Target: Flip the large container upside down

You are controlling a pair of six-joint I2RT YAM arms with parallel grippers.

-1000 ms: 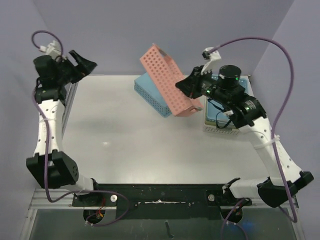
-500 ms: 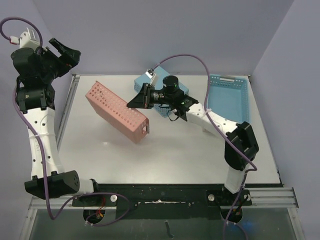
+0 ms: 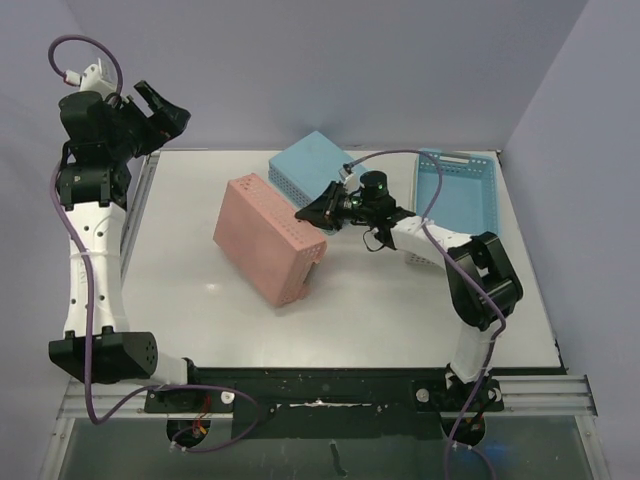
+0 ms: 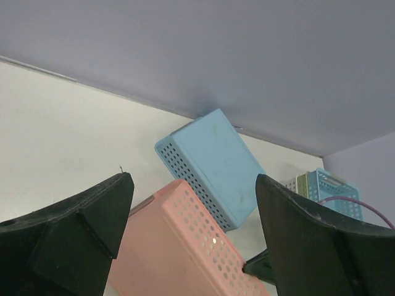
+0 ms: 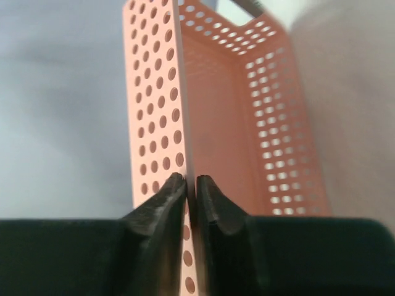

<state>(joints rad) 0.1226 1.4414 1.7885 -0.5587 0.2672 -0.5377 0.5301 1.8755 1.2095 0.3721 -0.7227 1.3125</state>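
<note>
Pink perforated large container (image 3: pixel 268 238) lies at the centre of the overhead frame above the white table (image 3: pixel 180 290), a perforated wall turned upward. The right gripper (image 3: pixel 312 213) is clamped on its perforated wall at the right edge. At upper left, the left gripper (image 3: pixel 168 108) hangs spread wide, empty. An overturned blue container (image 3: pixel 308 165) sits just behind.

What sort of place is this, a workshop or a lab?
Most likely a robot test cell in a lab: a left arm and right arm bolted beside a white table, plain lavender walls around it, and perforated baskets to handle: a pink basket, an overturned blue basket, an open blue basket.
</note>
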